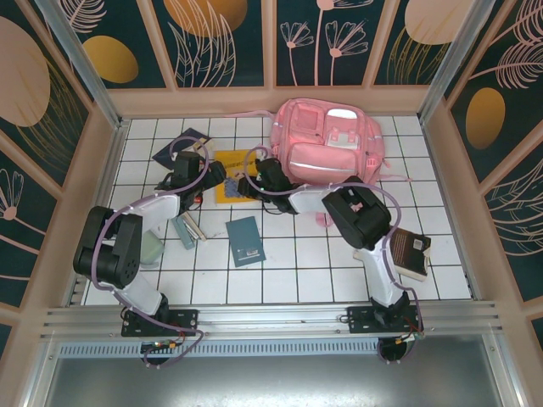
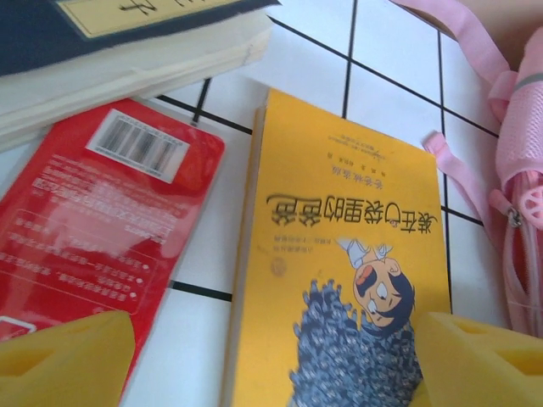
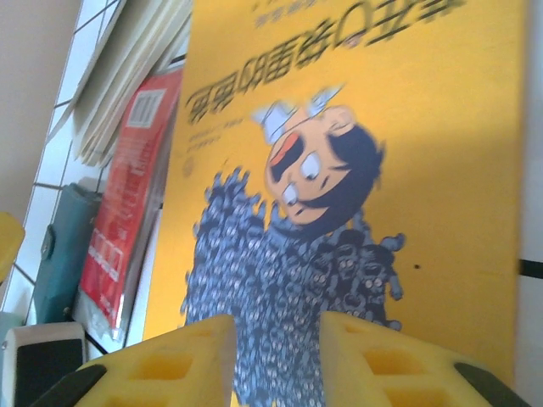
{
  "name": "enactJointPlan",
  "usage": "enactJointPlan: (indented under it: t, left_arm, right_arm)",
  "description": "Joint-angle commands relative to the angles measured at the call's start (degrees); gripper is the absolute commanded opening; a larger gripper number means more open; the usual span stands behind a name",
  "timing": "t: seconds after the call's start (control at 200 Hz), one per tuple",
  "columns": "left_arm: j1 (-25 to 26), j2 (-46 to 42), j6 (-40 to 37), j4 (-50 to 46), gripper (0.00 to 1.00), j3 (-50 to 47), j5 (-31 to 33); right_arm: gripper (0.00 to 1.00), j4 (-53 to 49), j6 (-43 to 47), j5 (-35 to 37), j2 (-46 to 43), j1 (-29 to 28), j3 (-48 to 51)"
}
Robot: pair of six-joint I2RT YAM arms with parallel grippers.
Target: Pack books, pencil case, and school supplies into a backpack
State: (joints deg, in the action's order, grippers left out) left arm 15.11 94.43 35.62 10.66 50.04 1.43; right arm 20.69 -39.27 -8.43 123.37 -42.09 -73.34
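Here, the left tool (image 2: 271, 356) stands released, jaws wide apart, with the yellow cartoon-cover book (image 2: 339, 229) flat on the surface (image 2: 399, 51) just below and ahead. The right tool (image 3: 276, 356), jaws close together, hangs over that book; grasp unclear.

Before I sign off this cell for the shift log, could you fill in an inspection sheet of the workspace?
Surface: white tiled table, flat.
Job's things: pink backpack at the far side; yellow book to the left of it; navy book and red packet to that book's left; teal book mid-table; brown book by the right arm.
Clutter: pale green item by the left arm, unclear what.
End effectors: left end effector open, low over yellow book and red packet; right end effector jaws narrow over the yellow book, grip unclear.
Cables: lilac cables looped along both arms.
Surroundings: floral wall panels; metal rail at the near edge.
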Motion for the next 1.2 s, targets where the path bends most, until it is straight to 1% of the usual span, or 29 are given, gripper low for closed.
enactJointPlan:
  t: [0.0, 0.075, 0.105, 0.19, 0.26, 0.32, 0.4, 0.425, 0.455, 0.52, 0.561, 0.631, 0.676, 0.751, 0.796, 0.831, 0.846, 0.916, 0.951, 1.096, 1.196]
  left_arm:
    - [0.17, 2.55, 0.06, 2.78, 0.82, 0.21, -5.58]
    - [0.18, 3.43, 0.83, 4.44, 0.78, 0.22, -9.03]
    - [0.2, 5.49, 1.24, 4.89, 0.76, 0.32, -10.02]
    - [0.23, 7.42, 2.57, 6.66, 0.73, 0.24, -13.29]
    - [0.2, 9.01, 3.64, 6.85, 0.71, 0.06, -13.93]
    - [0.18, 9.74, 4.09, 6.35, 0.7, -0.05, -12.81]
    - [0.26, 10.23, 4.37, 7.23, 0.68, -0.64, -13.15]
    - [0.18, 10.39, 4.51, 7.61, 0.67, -0.73, -13.6]
    - [0.26, 10.61, 4.7, 8.25, 0.62, -0.8, -14.05]
    - [0.34, 11.27, 5.32, 9.38, 0.58, -0.72, -15.15]
    - [0.27, 11.85, 5.47, 9.86, 0.54, -0.47, -15.59]
    - [0.37, 12.97, 5.57, 9.91, 0.52, 0.08, -15.69]
    - [0.48, 13.59, 5.52, 9.55, 0.46, 0.41, -15.53]
    - [0.49, 14.77, 5.45, 8.6, 0.43, 0.96, -14.83]
    - [0.54, 15.63, 5.19, 7.85, 0.36, 1.45, -14.54]
    - [0.58, 16.18, 5.01, 7.45, 0.33, 1.72, -14.36]
    - [0.58, 16.36, 4.99, 7.41, 0.31, 1.73, -14.35]
    - [0.7, 16.74, 4.76, 7.17, 0.28, 1.69, -14.11]
    - [0.76, 16.75, 4.69, 7.15, 0.23, 1.58, -14.02]
    - [0.79, 16.72, 4.31, 6.78, 0.21, 1.43, -13.91]
    - [0.85, 16.84, 4.46, 7.34, 0.16, 1.25, -14.65]
  right_arm:
    - [0.33, -6.1, 0.4, 2.99, -1.07, 1.55, 5.64]
    - [0.34, -5.04, 1.08, 1.82, -1.94, 1.48, 6.3]
    - [0.36, -4.41, 1.41, 1.01, -2.28, 1.39, 6.28]
    - [0.38, -2.97, 2.29, -0.34, -3.11, 0.96, 6.29]
    - [0.41, -1.84, 3.24, -0.97, -4.58, 0.48, 6.43]
    - [0.42, -1.55, 3.73, -0.03, -6.46, 0.16, 6.93]
    - [0.44, -1.74, 4.22, 2.14, -8.91, 0.2, 7.8]
    - [0.45, -2.14, 4.41, 3.15, -9.47, 0.38, 8.01]
    - [0.45, -2.79, 4.61, 4.12, -9.94, 0.57, 8.12]
    - [0.45, -3.84, 5.05, 4.95, -10.31, 1.39, 8.3]
    - [0.45, -4.28, 5.0, 4.7, -10.01, 2.01, 8.28]
    - [0.45, -5.3, 4.9, 4.7, -9.25, 3.01, 8.26]
    - [0.45, -5.58, 5.11, 5.56, -8.8, 3.23, 8.37]
    - [0.45, -5.42, 5.43, 5.59, -7.7, 3.65, 8.42]
    - [0.45, -5.8, 5.44, 5.13, -6.54, 4.0, 7.9]
    - [0.45, -6.0, 5.51, 4.85, -5.74, 4.18, 7.45]
    - [0.45, -6.01, 5.52, 4.72, -5.35, 4.2, 7.24]
    - [0.45, -6.05, 5.78, 3.71, -3.88, 4.2, 6.28]
    - [0.45, -6.26, 5.78, 2.93, -3.03, 4.29, 5.65]
    - [0.45, -7.33, 5.43, -1.24, 0.44, 4.29, 2.37]
    - [0.45, -5.51, 4.69, -5.74, 1.34, 4.22, 1.77]
